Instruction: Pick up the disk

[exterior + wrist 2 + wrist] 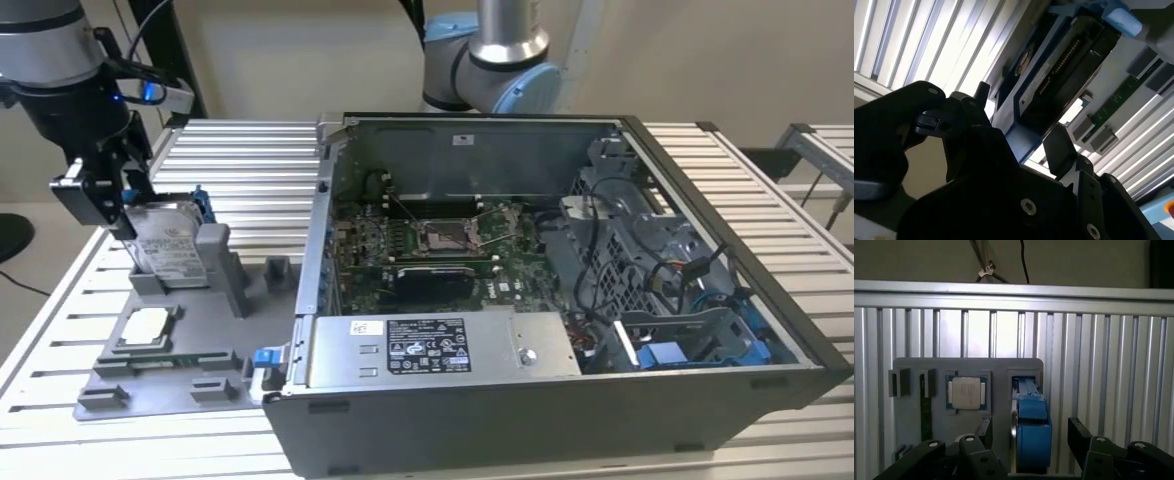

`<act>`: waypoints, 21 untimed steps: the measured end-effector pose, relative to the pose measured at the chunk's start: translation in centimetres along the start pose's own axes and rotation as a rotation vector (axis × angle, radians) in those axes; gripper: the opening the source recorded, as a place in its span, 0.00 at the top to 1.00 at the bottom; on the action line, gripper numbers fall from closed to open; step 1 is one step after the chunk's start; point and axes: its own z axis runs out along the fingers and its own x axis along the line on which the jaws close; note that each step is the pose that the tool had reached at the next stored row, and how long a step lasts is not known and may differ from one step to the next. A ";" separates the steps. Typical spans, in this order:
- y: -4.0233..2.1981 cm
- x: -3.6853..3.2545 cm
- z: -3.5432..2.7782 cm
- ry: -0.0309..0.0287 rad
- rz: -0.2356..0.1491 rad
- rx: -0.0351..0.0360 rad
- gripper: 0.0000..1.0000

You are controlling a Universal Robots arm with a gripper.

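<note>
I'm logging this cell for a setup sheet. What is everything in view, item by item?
disk: one, silver-grey with a blue bracket, standing on edge in a slot of the fixture
CPU chip: one, silver, lying flat in a recess of the fixture
fixture: one, grey, on the table at the exterior view's left of the case
computer case: one, dark grey, open on top, mid-table
power supply: one, grey box with a black label, inside the case
motherboard: one, green, on the case floor
table: one, silver, slatted
arm: two, grey, one above the fixture, one behind the case
claw: one, black, open, fingers either side of the disk's top edge
</note>
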 end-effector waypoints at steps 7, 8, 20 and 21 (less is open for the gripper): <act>-0.01 -0.01 1.29 -0.0016 0.000 0.0029 0.00; -0.01 -0.01 1.45 -0.0024 0.000 0.0029 0.00; -0.03 0.01 2.22 -0.0130 0.000 0.0028 0.00; -0.03 0.01 2.25 -0.0131 0.000 0.0030 0.00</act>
